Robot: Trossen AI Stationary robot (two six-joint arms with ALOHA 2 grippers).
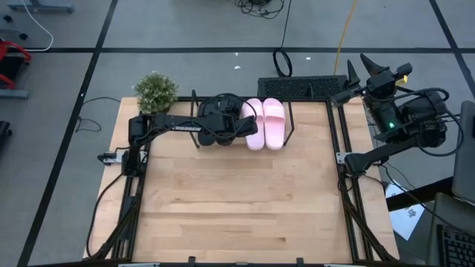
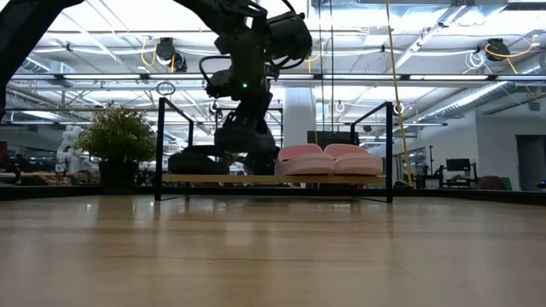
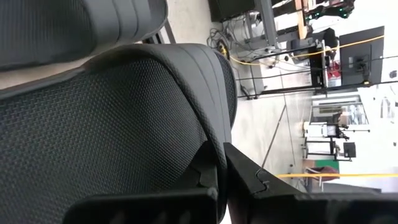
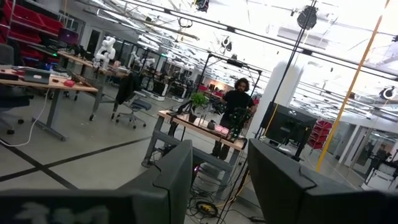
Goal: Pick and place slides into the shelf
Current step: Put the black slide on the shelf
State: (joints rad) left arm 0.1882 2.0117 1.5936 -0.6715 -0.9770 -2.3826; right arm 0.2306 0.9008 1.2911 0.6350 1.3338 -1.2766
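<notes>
Two pale pink slides point(image 1: 266, 123) lay side by side on the shelf point(image 2: 273, 179). Left gripper point(image 3: 221, 171) was over the shelf just beside them, pinching the edge of a black slide point(image 3: 112, 124). Right gripper point(image 4: 217, 180) hung off the surface, well apart from the shelf, fingers spread.

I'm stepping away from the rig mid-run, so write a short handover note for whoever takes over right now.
Left claw: over the shelf, fingers shut on a black slide's strap at the rack's left half.
Right claw: open, parked off the table's right edge, facing the room.
Slides: two pink slides sit side by side on the shelf's right half. In the low view, two dark slides show on the board under the left arm.
Done: the pink pair is placed.
Left: release the black slide, confirm both black ones sit flat, then withdraw the left arm.
</notes>
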